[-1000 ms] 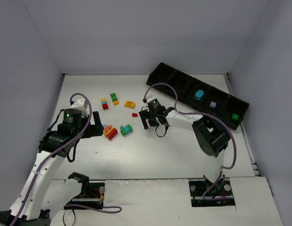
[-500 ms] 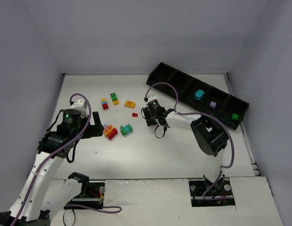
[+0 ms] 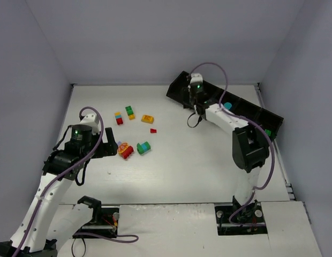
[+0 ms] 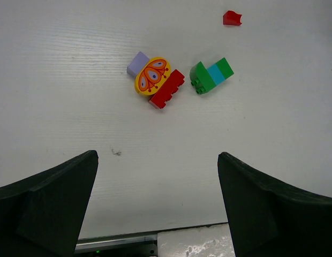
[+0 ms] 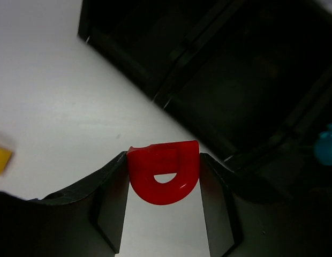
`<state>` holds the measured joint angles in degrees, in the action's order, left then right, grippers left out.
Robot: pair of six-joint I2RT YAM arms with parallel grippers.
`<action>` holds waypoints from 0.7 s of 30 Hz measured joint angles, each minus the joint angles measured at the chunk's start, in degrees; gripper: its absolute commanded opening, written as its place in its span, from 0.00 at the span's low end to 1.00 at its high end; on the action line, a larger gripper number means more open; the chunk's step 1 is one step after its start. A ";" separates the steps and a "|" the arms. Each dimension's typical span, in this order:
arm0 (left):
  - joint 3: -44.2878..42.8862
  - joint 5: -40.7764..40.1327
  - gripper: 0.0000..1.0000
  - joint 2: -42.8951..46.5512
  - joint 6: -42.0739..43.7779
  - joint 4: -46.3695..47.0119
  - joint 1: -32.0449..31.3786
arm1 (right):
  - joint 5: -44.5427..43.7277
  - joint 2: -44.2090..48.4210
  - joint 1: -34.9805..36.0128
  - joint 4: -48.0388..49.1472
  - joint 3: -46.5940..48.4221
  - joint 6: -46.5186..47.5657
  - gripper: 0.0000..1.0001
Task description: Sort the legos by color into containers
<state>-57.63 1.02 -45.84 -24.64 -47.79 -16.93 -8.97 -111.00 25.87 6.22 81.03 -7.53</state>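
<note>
My right gripper (image 5: 164, 164) is shut on a red half-round lego (image 5: 164, 171) with a small hole. It hangs above the white table just in front of the left end of the black containers (image 5: 235, 80); in the top view this gripper (image 3: 194, 98) is at the tray (image 3: 179, 88). A teal lego (image 3: 226, 107) lies in a middle compartment. My left gripper (image 4: 158, 203) is open and holds nothing, short of a purple, yellow and red cluster (image 4: 153, 79) and a green and teal lego (image 4: 211, 75). A small red lego (image 4: 232, 18) lies farther off.
More legos lie at the back left of the table: a yellow, blue and red stack (image 3: 118, 118), a green and yellow one (image 3: 130, 112) and a yellow one (image 3: 148, 119). A green lego (image 3: 268, 132) shows in the tray's right end. Grey walls enclose the table.
My right gripper shut on the red half-round lego near the table's middle, then carried it back and to the right, up to the tray's left end. The left arm stayed still.
</note>
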 measured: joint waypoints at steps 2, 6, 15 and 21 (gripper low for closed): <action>0.00 -0.35 0.87 0.13 -0.02 0.00 0.00 | -0.28 -0.70 -3.02 0.17 3.96 0.76 0.18; 0.00 -1.29 0.87 0.83 -0.07 -0.02 0.00 | -0.76 -5.16 -6.99 0.90 11.78 1.81 0.23; 0.00 -2.99 0.87 1.33 -0.11 -0.28 0.00 | -1.09 -17.38 -10.19 -0.92 21.97 2.89 0.71; 0.00 -3.74 0.87 1.11 -0.13 -0.46 0.00 | 0.42 -18.10 -10.49 -1.66 23.37 4.66 0.76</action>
<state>-57.63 -2.72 -44.73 -24.77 -48.25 -16.93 -8.56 -129.10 15.38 4.56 104.40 -2.87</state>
